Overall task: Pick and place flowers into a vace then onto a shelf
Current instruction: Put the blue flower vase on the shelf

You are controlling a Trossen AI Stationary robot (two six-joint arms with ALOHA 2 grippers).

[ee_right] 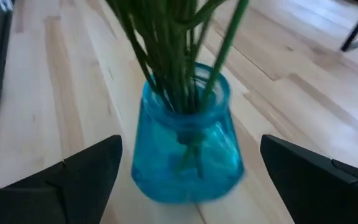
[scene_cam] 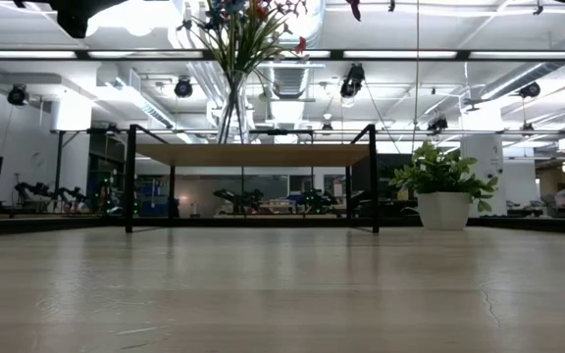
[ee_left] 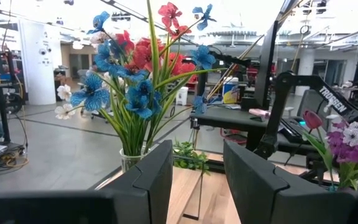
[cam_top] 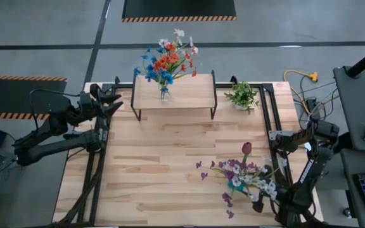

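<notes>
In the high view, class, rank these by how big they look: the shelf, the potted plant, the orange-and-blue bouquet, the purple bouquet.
1. Shelf, clearly largest.
2. Purple bouquet and orange-and-blue bouquet: similar spread; the orange-and-blue one stands higher, nearer the camera, so I won't rank them.
3. Potted plant, smallest.

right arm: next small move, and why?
Probably ease the right gripper forward and close on the blue vase. Its fingers are open on either side of the vase, apart from it, stems already inside; the shelf has bare board beside the clear vase.
</notes>
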